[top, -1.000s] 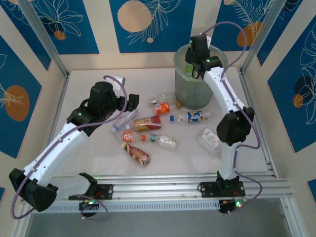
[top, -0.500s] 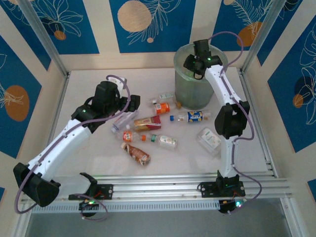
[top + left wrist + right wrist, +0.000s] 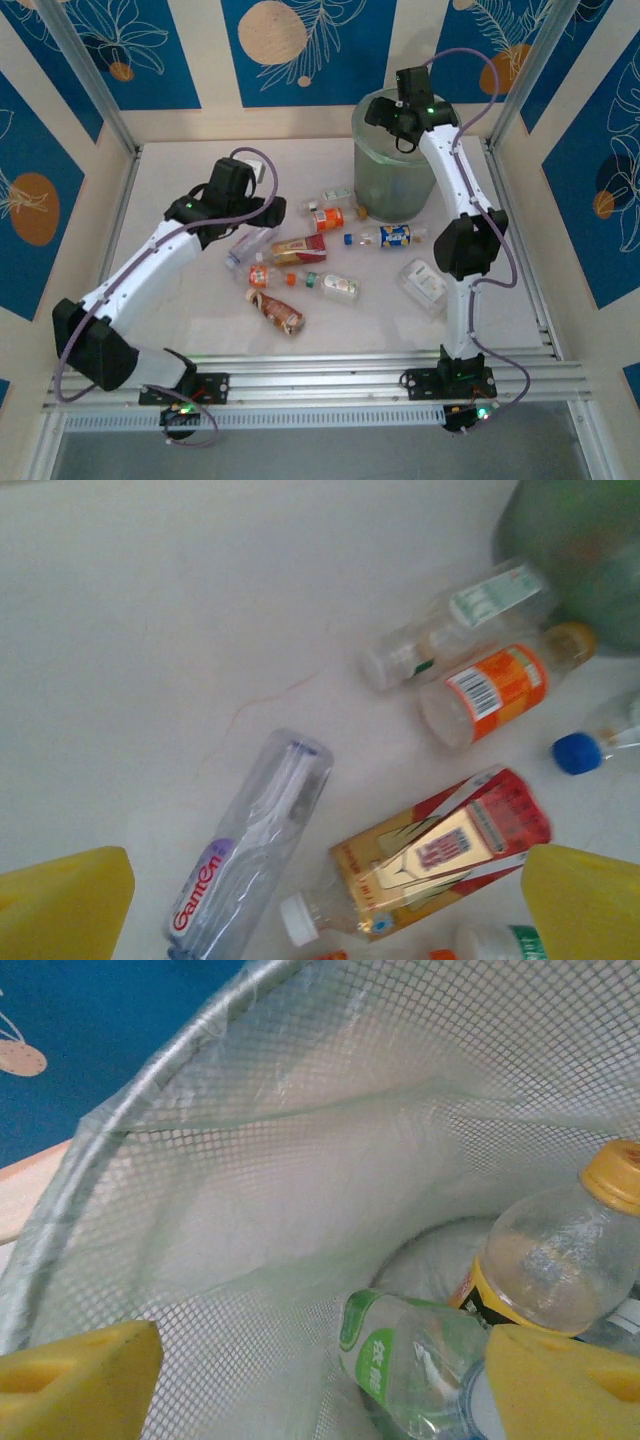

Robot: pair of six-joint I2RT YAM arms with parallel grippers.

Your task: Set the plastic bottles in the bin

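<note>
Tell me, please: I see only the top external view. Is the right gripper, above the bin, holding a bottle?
Observer: No. In the right wrist view the right gripper has its yellow pads wide apart and grips nothing.
Operator: What lies inside the bin?
Observer: A green-labelled bottle and a yellow-capped bottle lie low inside the mesh-patterned bin.
Operator: And what is under the left gripper?
Observer: In the left wrist view the left gripper is open above a clear bottle whose label reads Ganten.
</note>
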